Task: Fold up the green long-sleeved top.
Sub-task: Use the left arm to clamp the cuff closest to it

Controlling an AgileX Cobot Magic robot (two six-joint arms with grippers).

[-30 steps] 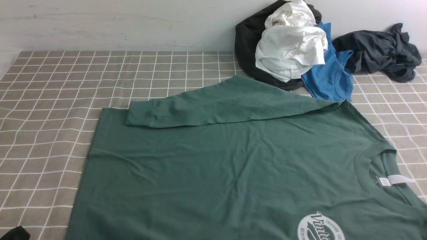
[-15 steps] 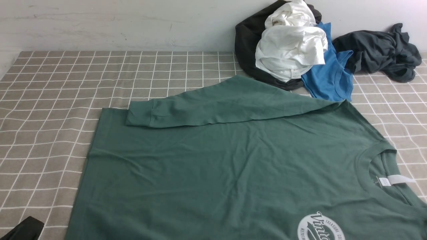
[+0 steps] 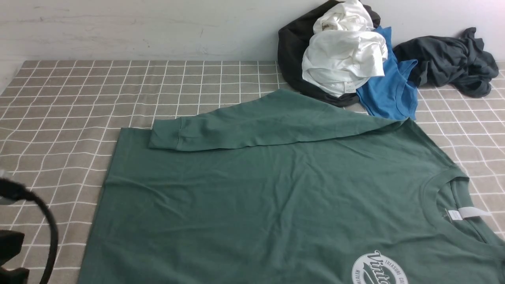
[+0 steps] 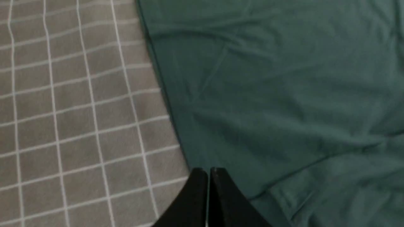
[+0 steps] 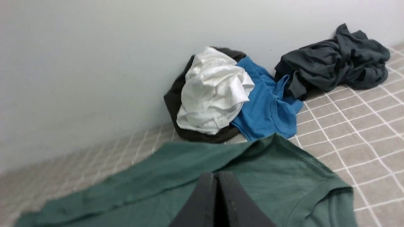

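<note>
The green long-sleeved top: near part and chest logo cut off by front view's bottom edge. Neck label print too small to read. Black garment largely hidden under white garment.

Checked tablecloth with green top, clothes

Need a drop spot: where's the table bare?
Bare checked tablecloth left of the green top, plus the strip between its sleeve and the wall. Small patch right of the collar. Crowded far right: white garment, blue shirt, grey garment.
</note>
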